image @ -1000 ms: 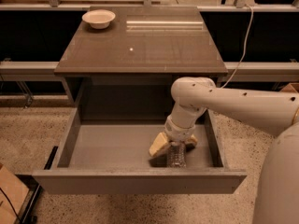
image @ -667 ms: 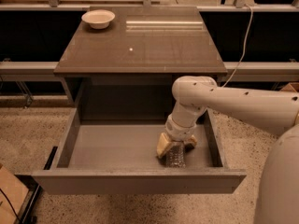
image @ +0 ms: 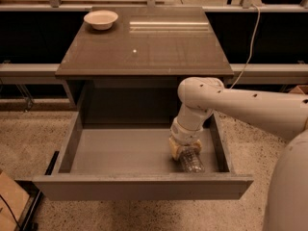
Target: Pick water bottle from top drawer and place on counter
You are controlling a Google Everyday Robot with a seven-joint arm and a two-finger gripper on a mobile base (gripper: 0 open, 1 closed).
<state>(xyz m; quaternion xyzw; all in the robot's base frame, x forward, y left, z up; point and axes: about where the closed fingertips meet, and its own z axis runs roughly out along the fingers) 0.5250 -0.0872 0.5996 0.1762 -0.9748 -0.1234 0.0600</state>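
A white bowl (image: 100, 19) sits at the 11 o'clock corner of the counter (image: 163, 52), and a tiny white speck (image: 134, 51) lies near the counter's middle. Below it the top drawer (image: 120, 150) is pulled out toward 6 o'clock, its grey floor showing. The gripper (image: 184, 148) is down inside the drawer, toward the floor's 4 o'clock part, at the end of the pale arm (image: 250, 107) coming in from 3 o'clock. The water bottle (image: 192, 160) lies on its side on the drawer floor, touching the gripper and reaching out from under it toward 5 o'clock, close to the front panel. The gripper is closing on the bottle, but whether it has hold of it cannot be told.
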